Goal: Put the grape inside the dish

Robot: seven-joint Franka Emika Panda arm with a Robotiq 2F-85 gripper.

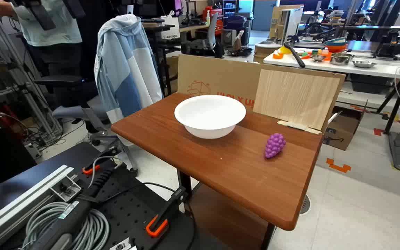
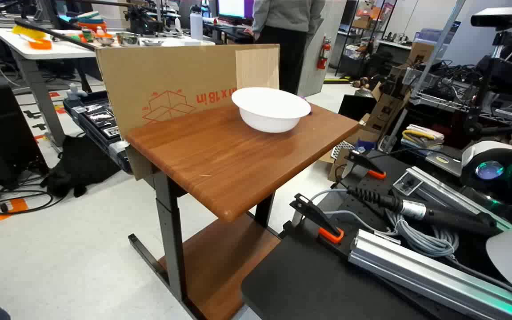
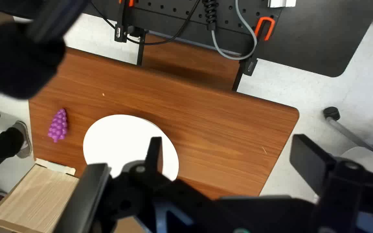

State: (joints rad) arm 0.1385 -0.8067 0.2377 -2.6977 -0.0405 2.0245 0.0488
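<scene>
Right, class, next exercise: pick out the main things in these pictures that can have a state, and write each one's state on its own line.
Fingers: spread open, holding nothing
White bowl: upright on the table, nothing visible inside
Grape bunch: lying on the table, outside the bowl
Cardboard panel: standing at the table's edge
Grey cable: mostly coiled
Background screen: lit

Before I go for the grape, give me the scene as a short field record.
grape: purple bunch lying on the brown table
sightline: in an exterior view, the dish hides most of the grape
dish: white, upright on the table, apart from the grape
gripper: open, holding nothing
backdrop: cardboard sheet standing along the table edge
progress: grape not yet in the dish
</scene>
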